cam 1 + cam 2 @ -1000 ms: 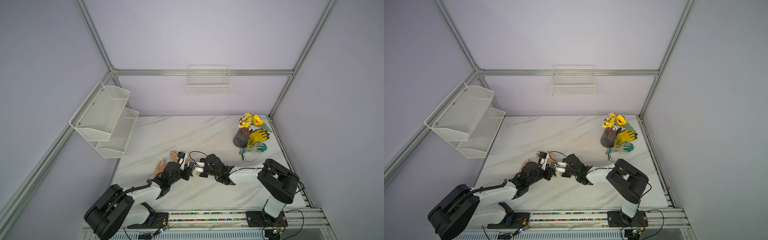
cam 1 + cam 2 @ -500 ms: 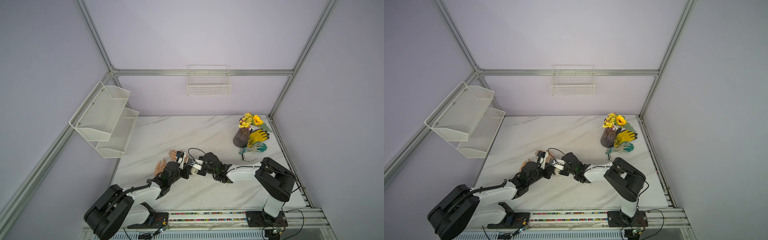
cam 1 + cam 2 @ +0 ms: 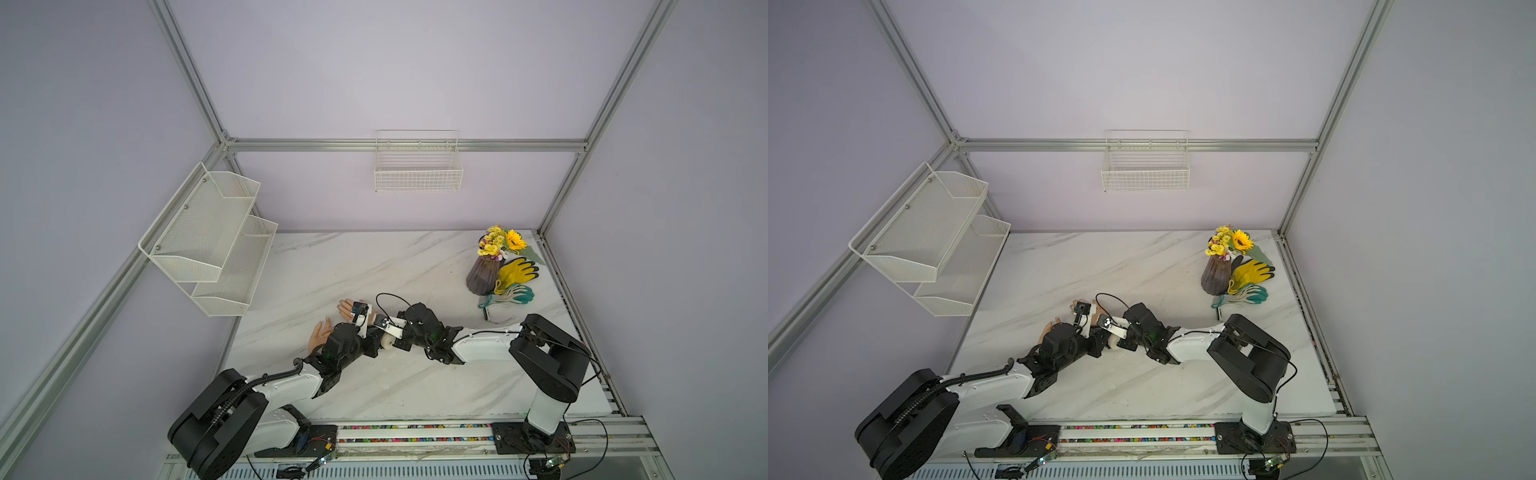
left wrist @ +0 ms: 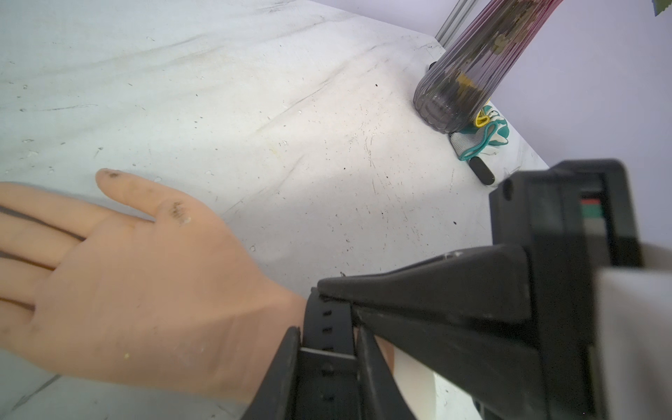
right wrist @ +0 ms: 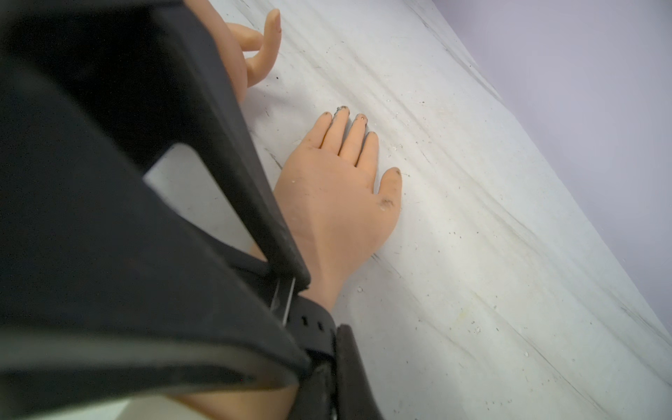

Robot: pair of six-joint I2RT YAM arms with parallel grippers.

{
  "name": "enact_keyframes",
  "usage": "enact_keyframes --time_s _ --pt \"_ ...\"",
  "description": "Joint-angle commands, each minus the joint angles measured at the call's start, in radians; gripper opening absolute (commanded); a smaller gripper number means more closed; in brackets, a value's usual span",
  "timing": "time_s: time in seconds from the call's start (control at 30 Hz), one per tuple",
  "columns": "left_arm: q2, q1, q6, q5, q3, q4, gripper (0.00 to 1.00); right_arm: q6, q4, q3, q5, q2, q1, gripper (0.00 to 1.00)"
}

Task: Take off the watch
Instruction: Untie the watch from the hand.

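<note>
Find the watch (image 4: 327,327) not yet off: black strap (image 5: 312,323) wrapped round the wrist of a dummy hand (image 4: 127,283) lying flat on the counter (image 4: 254,109), just toward 9 o'clock of the counter's middle in both top views, hidden there under the left arm (image 3: 340,345) coming from 7 o'clock and the right arm (image 3: 419,328) from 3 o'clock. See the left claw (image 4: 327,349) clamped across the strap, a finger pressed on each edge. See the right claw (image 4: 323,291) squeezed together, tips touching the strap beside a sliver of metal (image 5: 285,302), probably the buckle; cannot tell of anything actually caught between them. Expect trouble mainly from pulling with the buckle not freed: would drag the possibly loose hand across the counter instead of loosening the strap. Beware also of the smooth strap slipping out of so narrow a pinch, of two claws crowding one small spot and knocking together, and of a sideways tug bumping the second dummy hand (image 5: 254,43) just beside. Leave the vase (image 3: 480,278) and gloves (image 3: 515,270) at 2 o'clock out of worry, being well apart.
</note>
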Motion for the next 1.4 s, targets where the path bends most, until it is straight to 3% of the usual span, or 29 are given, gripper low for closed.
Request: enact_keyframes --time_s 0.0,0.87,1.03,1.27,1.37 --pt "-0.036 -0.016 -0.008 0.068 -0.003 -0.026 0.11 0.052 -0.060 0.028 0.240 0.036 -0.123 0.00" --pt "-0.028 -0.014 -0.011 0.073 -0.001 -0.019 0.11 0.150 -0.212 0.119 0.258 0.133 -0.187 0.00" --pt "-0.024 -0.014 -0.011 0.075 -0.001 -0.014 0.11 0.119 -0.207 0.111 0.182 0.099 -0.181 0.00" --pt "0.006 -0.014 -0.016 0.097 0.004 0.009 0.12 -0.010 -0.121 0.023 0.078 -0.060 -0.166 0.22" --pt "0.018 -0.014 -0.016 0.112 0.008 0.016 0.12 -0.069 -0.117 0.007 0.070 -0.082 -0.159 0.24"
